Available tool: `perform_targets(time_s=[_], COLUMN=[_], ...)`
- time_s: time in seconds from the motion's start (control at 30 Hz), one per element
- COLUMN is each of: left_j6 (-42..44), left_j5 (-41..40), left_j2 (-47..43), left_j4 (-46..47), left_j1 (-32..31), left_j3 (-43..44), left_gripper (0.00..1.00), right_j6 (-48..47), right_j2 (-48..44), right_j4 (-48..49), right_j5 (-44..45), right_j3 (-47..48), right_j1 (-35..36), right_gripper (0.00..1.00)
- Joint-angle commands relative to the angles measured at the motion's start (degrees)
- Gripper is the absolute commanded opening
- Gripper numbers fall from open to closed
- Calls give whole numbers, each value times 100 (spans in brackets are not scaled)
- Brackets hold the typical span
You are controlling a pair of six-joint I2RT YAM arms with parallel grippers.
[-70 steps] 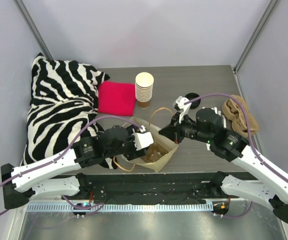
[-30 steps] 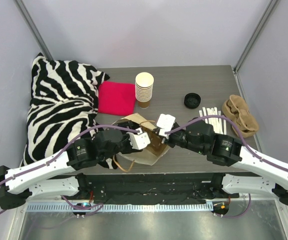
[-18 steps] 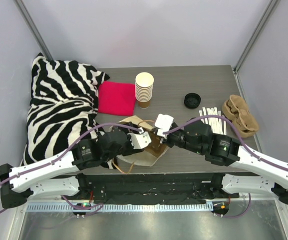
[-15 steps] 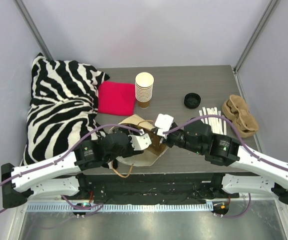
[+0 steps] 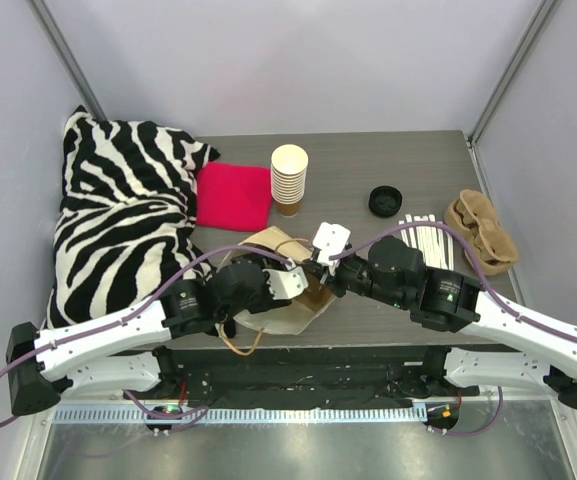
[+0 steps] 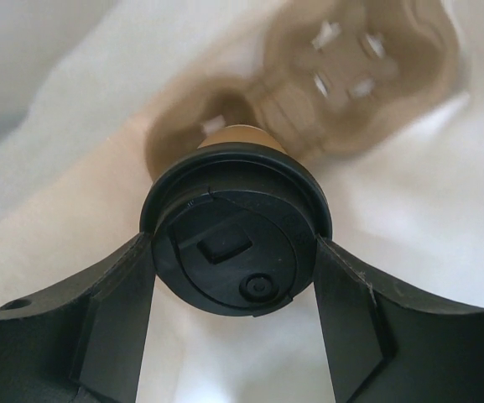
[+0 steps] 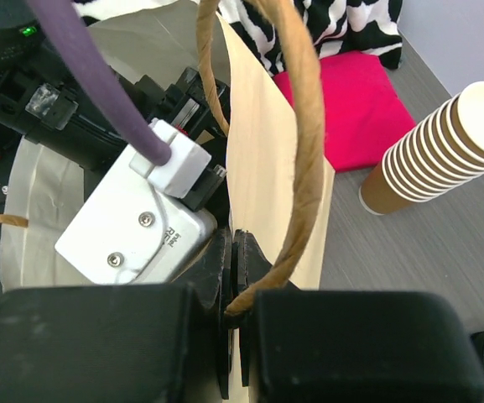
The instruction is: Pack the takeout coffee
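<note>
**Surroundings.** The paper bag (image 5: 268, 243) sits at the near table edge, between both arms. Beyond it stand a stack of cream paper cups (image 5: 288, 178), a red cloth (image 5: 234, 196) just left of the stack, and a zebra-print pillow (image 5: 118, 215) at far left. To the right lie a loose black lid (image 5: 385, 200), white stir sticks (image 5: 430, 238) and a brown pulp item (image 5: 480, 228) by the edge.

**Obstructions.** The bag wall and twisted-paper handle (image 7: 302, 151) cross the R wrist view. The L wrist cam housing (image 7: 132, 220) fills the bag mouth.

**Takeout coffee** (image 6: 229, 243). It is inside the bag, lid toward the L wrist cam. The cup base is at one well of the pulp cup carrier (image 6: 351, 71) on the bag floor. Seated or not: cannot tell.

**Arms.**
- Left gripper (image 6: 233, 256): reaches into the bag. Its fingers (image 6: 111, 315) are spread to lid width and press both sides of the lid rim, gripping the coffee.
- Right gripper (image 7: 235, 281): jaws closed flat, pinching the bag rim beside the handle.
- Both arms: elbows out, wrists converging at the bag.

**Surface/room.** Grey wood-grain tabletop (image 5: 368, 160). Pale grey walls on three sides.
</note>
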Motion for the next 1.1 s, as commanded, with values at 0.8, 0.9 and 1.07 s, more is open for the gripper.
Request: perform_targets(time_s=[0.8, 0.9, 1.07], left_j6=[314, 244, 156], left_j5=[750, 829, 767], left_j2=[69, 183, 367], left_j4=[-333, -622, -790], left_j1=[193, 193, 193], left_j3=[188, 452, 681], left_gripper=[0, 0, 0], right_j6=[614, 544, 394], right_j2=[-139, -166, -210], right_j4=[349, 393, 472], right_j5=[-277, -285, -285], right_j3=[-2, -37, -90], right_j1=[-155, -146, -155], right_gripper=[1, 1, 1])
